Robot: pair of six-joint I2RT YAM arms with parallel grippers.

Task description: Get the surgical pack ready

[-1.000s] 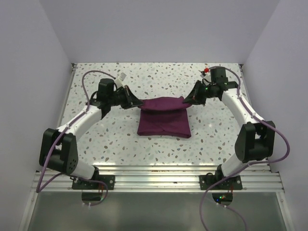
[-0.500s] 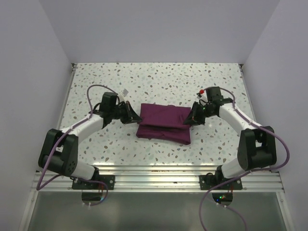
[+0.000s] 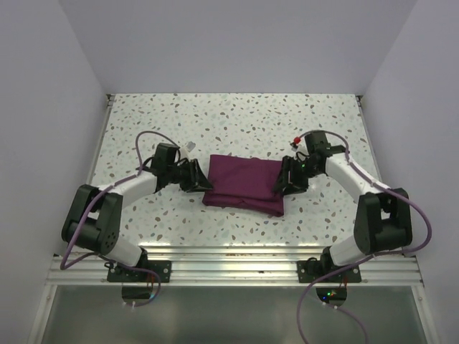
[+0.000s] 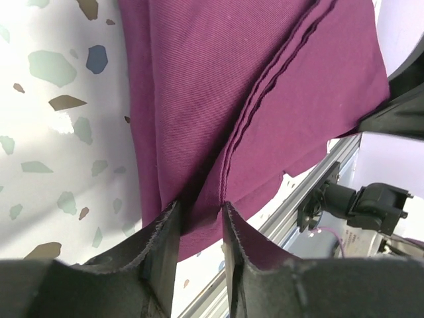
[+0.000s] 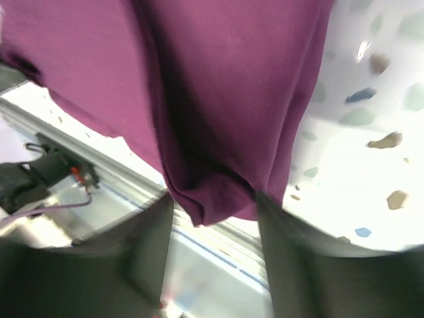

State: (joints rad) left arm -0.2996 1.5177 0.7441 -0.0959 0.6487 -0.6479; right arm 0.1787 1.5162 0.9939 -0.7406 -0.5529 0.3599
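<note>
**Folded surgical pack flat on the table, a tool at each end**

The deep maroon surgical pack (image 3: 244,185) lies as a folded rectangle mid-way across the speckled table (image 3: 237,122), between the two arms, its stacked layers showing along one edge. The left tool (image 3: 203,178) sits low at the pack's left end, its fingers (image 4: 162,245) slightly parted with a folded corner between them. The right tool (image 3: 281,180) sits at the right end, fingers (image 5: 149,245) apart on either side of a cloth corner.

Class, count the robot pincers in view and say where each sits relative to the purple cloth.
2. The left pincer is at the left edge of the cloth; the right pincer is at its right edge.
</note>
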